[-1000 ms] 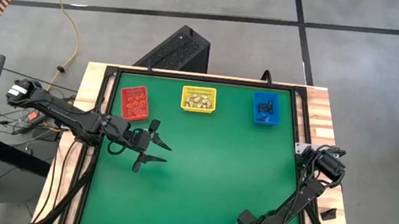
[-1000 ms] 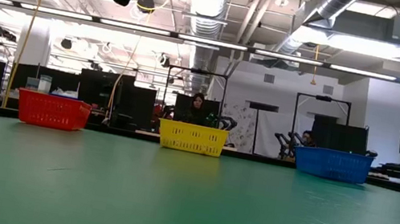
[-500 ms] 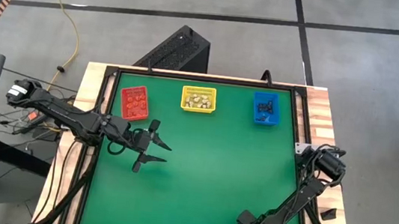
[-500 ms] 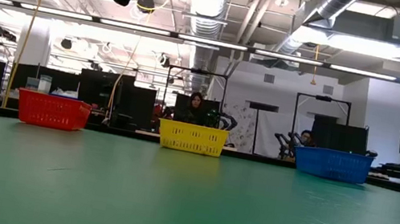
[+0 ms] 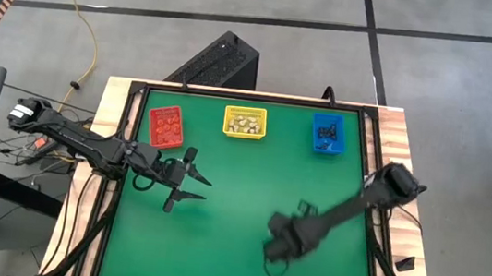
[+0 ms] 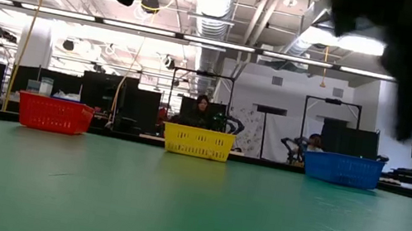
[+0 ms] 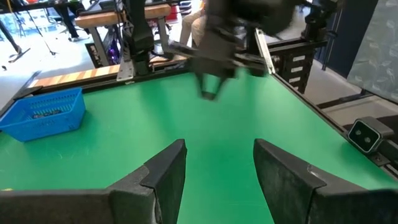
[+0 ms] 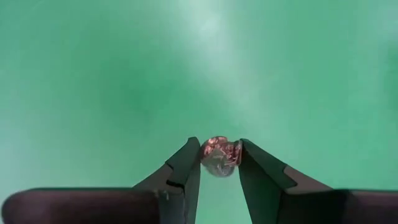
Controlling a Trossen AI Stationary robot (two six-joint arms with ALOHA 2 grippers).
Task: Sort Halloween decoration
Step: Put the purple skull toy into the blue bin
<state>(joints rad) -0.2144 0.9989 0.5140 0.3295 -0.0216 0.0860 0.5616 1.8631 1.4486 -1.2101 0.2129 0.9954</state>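
Right hand (image 8: pixel 219 163) grasps a small orange-brown trinket (image 8: pixel 219 158) above the green surface (image 5: pixel 251 176); left hand (image 5: pixel 186 187) released. We advise carrying it level to the far-edge red bin (image 5: pixel 166 126).

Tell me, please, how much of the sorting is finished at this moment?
Mostly done: trinkets fill the red bin, yellow bin and blue bin. In hand: the right claw grips one orange-brown trinket. Left: dropping it into a bin. The left claw waits open.
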